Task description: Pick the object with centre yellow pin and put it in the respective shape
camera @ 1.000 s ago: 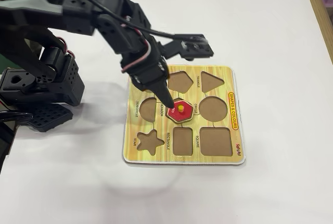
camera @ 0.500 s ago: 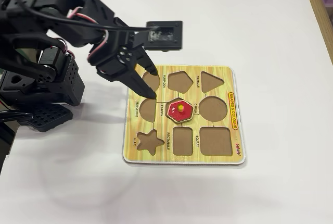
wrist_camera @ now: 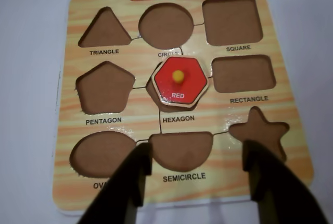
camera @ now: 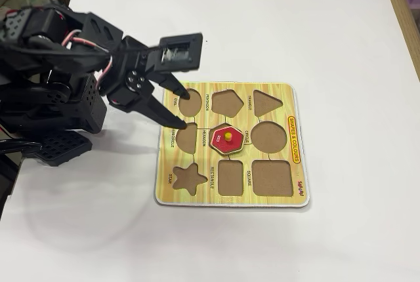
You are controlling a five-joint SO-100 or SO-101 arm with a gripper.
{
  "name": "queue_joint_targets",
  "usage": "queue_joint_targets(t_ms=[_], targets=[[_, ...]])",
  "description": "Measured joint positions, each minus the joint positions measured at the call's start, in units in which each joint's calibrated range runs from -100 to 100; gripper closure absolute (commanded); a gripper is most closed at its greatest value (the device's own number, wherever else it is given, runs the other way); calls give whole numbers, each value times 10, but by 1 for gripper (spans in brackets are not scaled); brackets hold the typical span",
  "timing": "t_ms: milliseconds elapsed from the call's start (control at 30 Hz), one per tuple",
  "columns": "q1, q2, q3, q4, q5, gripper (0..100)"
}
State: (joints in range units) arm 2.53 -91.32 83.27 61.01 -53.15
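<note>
In the wrist view my gripper [wrist_camera: 196, 174] is spread wide and empty, its two dark fingers [wrist_camera: 134, 174] low in frame over the board's [wrist_camera: 73, 120] near edge. The hexagon piece [wrist_camera: 179, 82] lies straight ahead of them, past the semicircle recess [wrist_camera: 181, 150], sitting slightly askew on the hexagon recess [wrist_camera: 152, 89] rather than sunk flush. In the fixed view my gripper [camera: 184, 108] hangs over the board's left edge, the piece [camera: 227, 137] to its right, apart from me. A second ago one fingertip stood right beside the piece; I have since pulled back left and opened.
</note>
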Motion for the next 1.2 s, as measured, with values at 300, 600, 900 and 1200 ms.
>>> queue_joint_targets(t_ms=[300, 600, 900, 1200], targets=[[-1, -64, 151, 3, -32, 80], [7, -80, 154, 107, -38, 80], [7, -80, 154, 132, -37, 80], [7, -80, 154, 132, -37, 80]])
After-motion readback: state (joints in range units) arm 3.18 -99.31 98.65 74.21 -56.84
